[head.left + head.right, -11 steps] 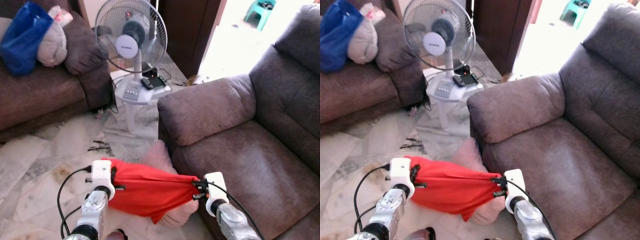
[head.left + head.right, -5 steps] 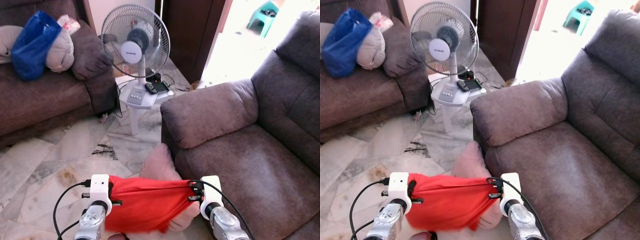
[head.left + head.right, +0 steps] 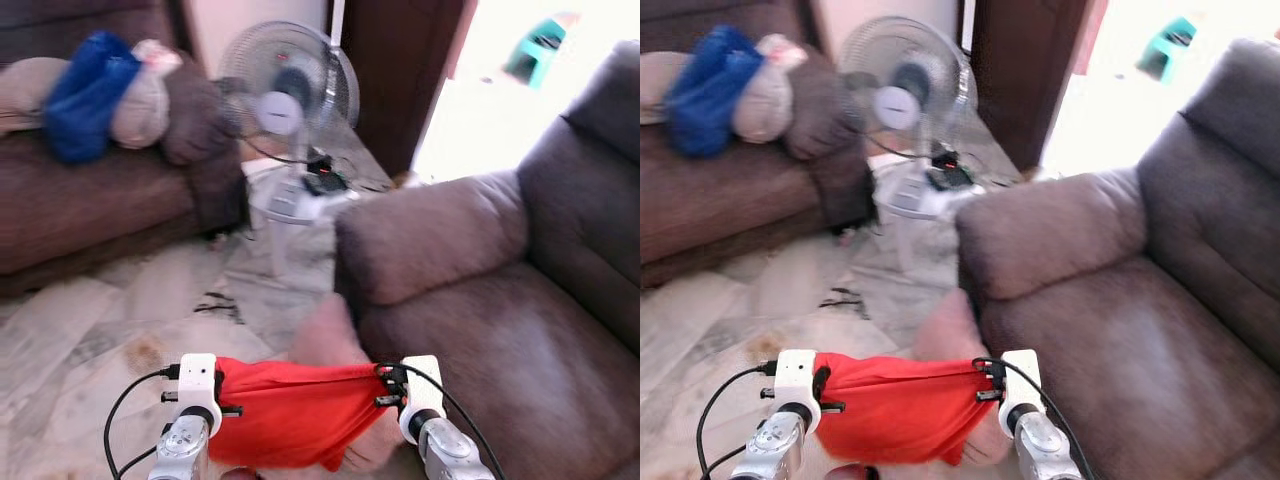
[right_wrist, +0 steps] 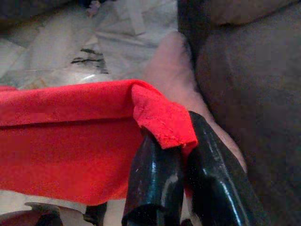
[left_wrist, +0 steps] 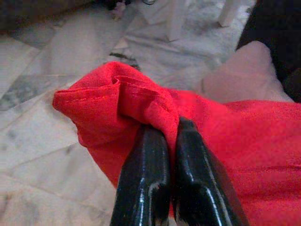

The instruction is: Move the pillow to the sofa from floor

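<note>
A red cloth (image 3: 295, 410) hangs stretched between my two grippers, low in front of me above the marble floor. My left gripper (image 3: 226, 385) is shut on its left corner, the cloth pinched between the fingers (image 5: 146, 183). My right gripper (image 3: 383, 385) is shut on the right corner, again with red cloth between the fingers (image 4: 155, 179). Behind the red cloth, a pink pillow (image 3: 325, 335) leans against the front of the brown sofa (image 3: 480, 290), which stands to my right.
A white fan (image 3: 290, 110) stands on a small white table ahead, with cables at its base. Another brown sofa (image 3: 90, 210) at the left carries a blue bag (image 3: 85, 95) and a cushion. A bright doorway opens at the back right.
The whole view has shifted and blurred, so the camera moved. The red cloth stays gripped at both corners and sits slightly lower and nearer than a second ago.
</note>
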{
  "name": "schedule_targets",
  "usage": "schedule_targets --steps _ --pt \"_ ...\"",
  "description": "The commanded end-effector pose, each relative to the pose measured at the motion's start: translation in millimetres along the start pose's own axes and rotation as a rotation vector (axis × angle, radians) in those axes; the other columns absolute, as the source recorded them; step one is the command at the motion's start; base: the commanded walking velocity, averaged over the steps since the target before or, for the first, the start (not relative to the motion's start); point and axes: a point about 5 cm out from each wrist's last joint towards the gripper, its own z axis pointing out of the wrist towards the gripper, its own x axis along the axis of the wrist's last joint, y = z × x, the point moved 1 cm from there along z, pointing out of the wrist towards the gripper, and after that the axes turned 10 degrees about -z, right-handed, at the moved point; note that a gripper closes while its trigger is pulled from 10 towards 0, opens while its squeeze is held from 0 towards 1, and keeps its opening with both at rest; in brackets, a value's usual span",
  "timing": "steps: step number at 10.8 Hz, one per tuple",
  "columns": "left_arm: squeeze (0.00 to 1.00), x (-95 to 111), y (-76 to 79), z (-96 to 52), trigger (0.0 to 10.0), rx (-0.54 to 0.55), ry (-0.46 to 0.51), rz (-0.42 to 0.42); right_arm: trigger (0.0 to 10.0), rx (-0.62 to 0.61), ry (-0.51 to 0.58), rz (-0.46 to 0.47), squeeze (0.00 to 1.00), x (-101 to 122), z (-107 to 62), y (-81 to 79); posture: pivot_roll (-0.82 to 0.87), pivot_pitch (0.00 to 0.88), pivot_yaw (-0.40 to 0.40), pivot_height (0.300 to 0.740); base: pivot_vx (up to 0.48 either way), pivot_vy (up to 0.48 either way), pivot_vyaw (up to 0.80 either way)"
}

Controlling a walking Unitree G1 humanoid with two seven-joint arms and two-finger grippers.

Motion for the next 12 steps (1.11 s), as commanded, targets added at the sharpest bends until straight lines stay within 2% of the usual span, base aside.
schedule_targets --steps 1,3,12 --pt "0.00 18 -43.2 -1.8 10.0 0.170 0.085 -0.020 10.0 -0.171 0.009 0.075 0.00 -2 -6.8 38.2 0.06 0.000 -0.058 0.740 0.000 0.281 0.00" --pt "0.00 16 -42.2 -2.2 10.0 0.164 0.080 -0.021 10.0 -0.171 0.013 0.075 0.00 0 -6.2 38.2 0.06 0.000 -0.055 0.740 0.000 0.294 -0.74" --pt "0.00 21 -43.6 -0.2 10.0 0.191 0.097 -0.047 10.0 -0.147 0.048 0.072 0.00 12 -1.3 36.9 0.06 0.030 -0.072 0.740 0.000 0.324 0.00"
